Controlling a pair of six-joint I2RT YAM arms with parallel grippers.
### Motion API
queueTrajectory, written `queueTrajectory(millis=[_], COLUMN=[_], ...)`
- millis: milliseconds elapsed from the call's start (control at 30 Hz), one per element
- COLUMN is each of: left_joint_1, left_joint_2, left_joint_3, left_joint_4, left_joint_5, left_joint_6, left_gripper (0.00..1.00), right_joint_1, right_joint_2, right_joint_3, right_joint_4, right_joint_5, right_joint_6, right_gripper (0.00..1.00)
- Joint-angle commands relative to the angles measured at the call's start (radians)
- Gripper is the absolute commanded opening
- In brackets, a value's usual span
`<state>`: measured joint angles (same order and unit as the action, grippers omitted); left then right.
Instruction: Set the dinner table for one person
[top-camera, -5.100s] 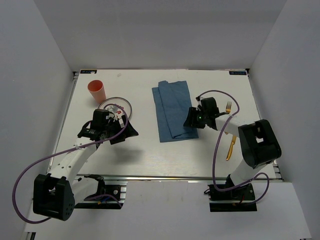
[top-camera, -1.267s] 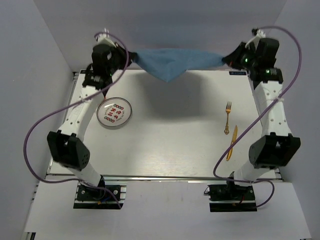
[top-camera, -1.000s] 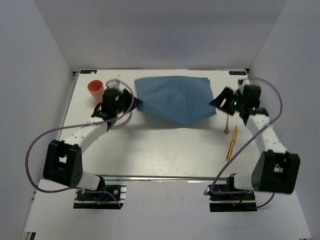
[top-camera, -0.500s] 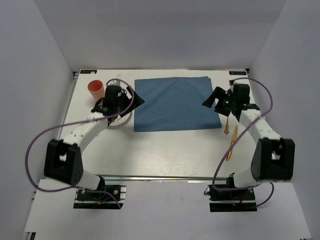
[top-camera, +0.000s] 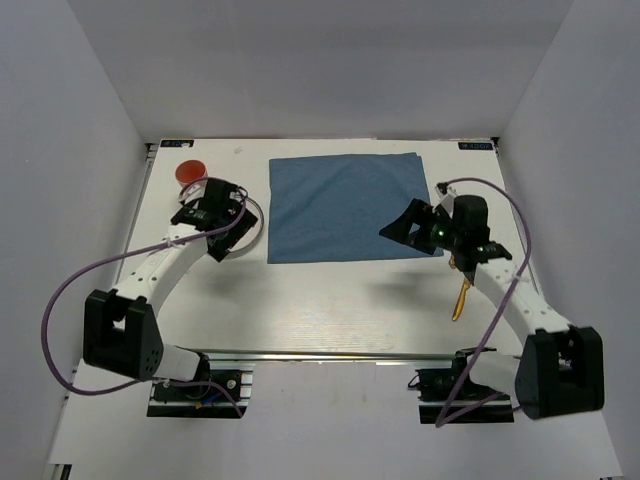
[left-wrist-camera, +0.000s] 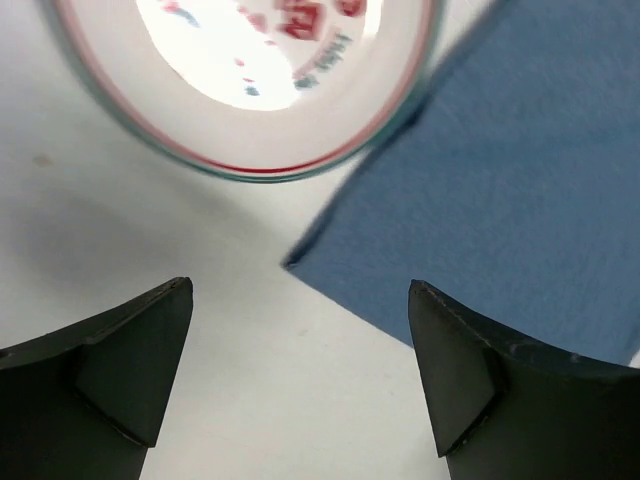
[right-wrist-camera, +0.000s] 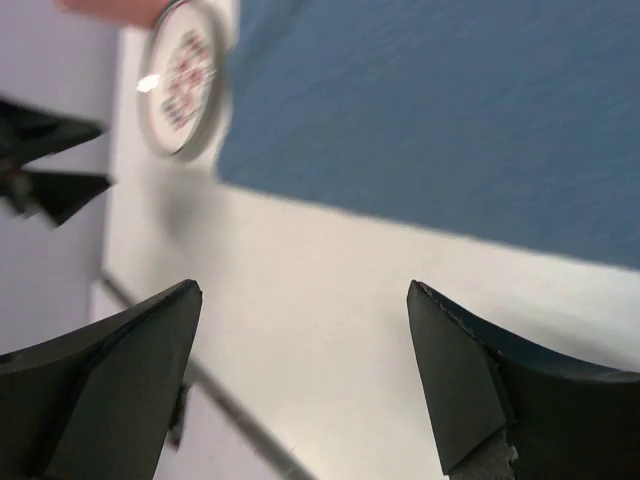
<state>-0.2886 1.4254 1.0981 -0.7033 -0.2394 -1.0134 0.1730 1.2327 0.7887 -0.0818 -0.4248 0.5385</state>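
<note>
Two open grippers: plate transfer onto the placemat

Both the left gripper (left-wrist-camera: 300, 290) and the right gripper (right-wrist-camera: 303, 287) have their jaws wide apart and hold nothing. The dinner table (top-camera: 350, 300) spans the workspace. The blue cloth placemat (top-camera: 345, 208) lies flat at its far centre.

Judged step: move the plate (left-wrist-camera: 250, 80) onto the placemat.
1. Grip the rim on the side away from the cloth.
2. Lift the plate clear of the cloth edge to avoid rucking it.
3. Set the plate down centred.

Limits of view:
- In the top view, the left gripper covers most of the plate.
- The right arm covers the far end of the gold knife (top-camera: 461, 298).
- The right wrist view is blurred.
</note>
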Motion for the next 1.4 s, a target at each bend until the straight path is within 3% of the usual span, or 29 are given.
queueTrajectory(millis=[0, 200, 400, 533, 700, 933, 1100, 1300, 1367], left_joint_1=[0.034, 0.078, 0.103, 0.127, 0.149, 0.169, 0.178, 0.187, 0.187], left_joint_2=[-0.088, -0.284, -0.425, -0.327, -0.191, -0.083, -0.008, 0.069, 0.084], left_joint_3=[-0.088, -0.299, -0.541, -0.551, -0.541, -0.538, -0.520, -0.506, -0.514], left_joint_4=[-0.056, 0.074, 0.451, 0.498, 0.582, 0.674, 0.686, 0.683, 0.685], left_joint_5=[-0.081, -0.142, -0.167, -0.152, -0.124, -0.113, -0.136, -0.138, -0.133], left_joint_6=[-0.123, -0.240, -0.208, -0.197, -0.198, -0.188, -0.185, -0.192, -0.205], left_gripper=[0.98, 0.98, 0.98, 0.98, 0.98, 0.93, 0.83, 0.59, 0.56], right_joint_1=[0.020, 0.054, 0.063, 0.069, 0.068, 0.068, 0.069, 0.068, 0.068], right_joint_2=[-0.145, -0.300, -0.426, -0.512, -0.584, -0.644, -0.633, -0.634, -0.639], right_joint_3=[-0.113, -0.085, -0.129, -0.111, -0.014, 0.012, -0.002, -0.023, -0.023], right_joint_4=[0.289, 0.166, 0.247, 0.214, 0.042, 0.001, -0.012, -0.009, -0.022], right_joint_5=[-0.261, -0.284, -0.478, -0.511, -0.511, -0.509, -0.488, -0.454, -0.436], right_joint_6=[0.159, 0.120, 0.196, 0.201, 0.137, 0.115, 0.107, 0.109, 0.106], right_gripper=[0.89, 0.89, 0.89, 0.89, 0.89, 0.89, 0.89, 0.88, 0.88])
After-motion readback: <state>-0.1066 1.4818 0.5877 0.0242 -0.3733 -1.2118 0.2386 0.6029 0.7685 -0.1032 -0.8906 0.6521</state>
